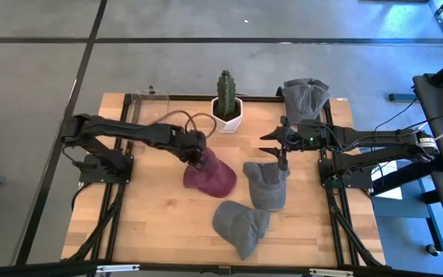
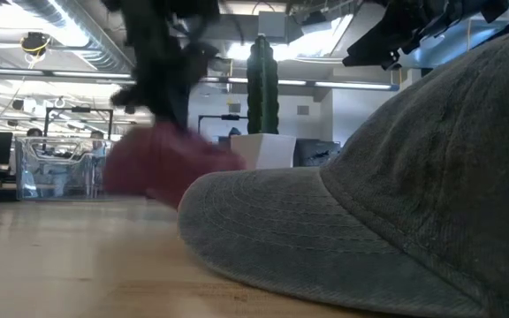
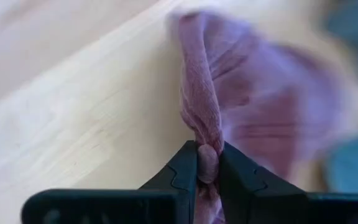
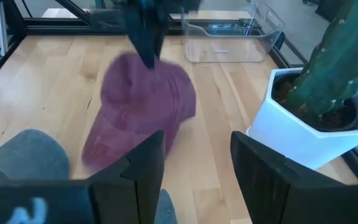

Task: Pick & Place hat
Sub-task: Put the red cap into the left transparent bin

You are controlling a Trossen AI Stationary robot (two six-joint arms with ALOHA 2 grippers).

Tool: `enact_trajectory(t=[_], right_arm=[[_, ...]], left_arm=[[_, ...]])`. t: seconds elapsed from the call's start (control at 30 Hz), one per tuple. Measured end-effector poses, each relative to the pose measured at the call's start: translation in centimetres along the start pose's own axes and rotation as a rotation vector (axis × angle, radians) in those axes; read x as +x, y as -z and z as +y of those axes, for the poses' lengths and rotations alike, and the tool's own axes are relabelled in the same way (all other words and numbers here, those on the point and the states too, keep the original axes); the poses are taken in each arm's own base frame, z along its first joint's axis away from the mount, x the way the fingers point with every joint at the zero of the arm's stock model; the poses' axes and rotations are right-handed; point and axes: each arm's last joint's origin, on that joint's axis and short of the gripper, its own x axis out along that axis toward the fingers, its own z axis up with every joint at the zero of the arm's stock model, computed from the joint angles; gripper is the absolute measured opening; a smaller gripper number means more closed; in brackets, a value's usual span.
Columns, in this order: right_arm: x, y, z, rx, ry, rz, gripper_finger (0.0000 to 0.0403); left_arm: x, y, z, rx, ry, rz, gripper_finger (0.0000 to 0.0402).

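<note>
A maroon cap [image 1: 210, 175] sits mid-table, seen too in the low view [image 2: 162, 163], the left wrist view [image 3: 253, 106] and the right wrist view [image 4: 138, 109]. My left gripper [image 1: 196, 158] is shut on its edge nearest the left arm. Two grey caps lie on the wood: one [image 1: 266, 185] right of the maroon cap, one [image 1: 239, 223] near the near edge. A further grey cap [image 1: 307, 96] is at the far right corner. My right gripper [image 1: 280, 146] hovers open above the middle grey cap, touching nothing. My left gripper pinches a bunched fold of the maroon cap's edge [image 3: 207, 152] between its two fingers [image 3: 185, 171], coming from above and slanting from the table's left. The cloth rises in a ridge away from the fingers. The rest of the cap hangs low by the table; whether it touches, I cannot tell.
A cactus in a white pot [image 1: 226, 108] stands at the far middle of the table. A clear plastic bin [image 4: 225, 37] sits at the far left. The large grey cap [image 2: 396, 203] fills the low view's foreground. Bare wood lies on the left half [image 1: 144, 215].
</note>
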Motion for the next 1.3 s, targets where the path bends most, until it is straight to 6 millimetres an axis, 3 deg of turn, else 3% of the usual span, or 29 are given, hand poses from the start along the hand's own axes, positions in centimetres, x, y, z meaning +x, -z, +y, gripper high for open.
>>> enact_trajectory(t=[0.27,0.43,0.77,0.93,1.07,1.3], right_arm=[[0.0,-0.2,0.0,-0.046,0.002,-0.016,0.0184],[0.0,-0.2,0.0,-0.049,0.002,-0.016,0.0184],[0.0,-0.4,0.0,-0.047,0.003,-0.042,0.0184],[0.0,-0.6,0.0,-0.046,0.005,-0.060,0.0184],[0.0,-0.6,0.0,-0.042,0.004,-0.062,0.0184],[0.0,-0.7,0.0,-0.040,0.004,-0.070,0.0184]], left_arm=[[-8.6,-1.0,-1.0,0.267,0.149,-0.059,0.0037],[-12.6,-1.5,-1.4,0.440,0.186,-0.086,0.0037],[-20.3,-2.0,-0.5,0.742,-0.016,-0.241,0.0037],[-22.4,-2.1,0.1,0.915,-0.158,-0.317,0.0037],[-23.0,-2.1,0.7,1.063,-0.310,-0.320,0.0037],[-23.1,-2.6,2.3,1.026,-0.528,-0.285,0.0038]])
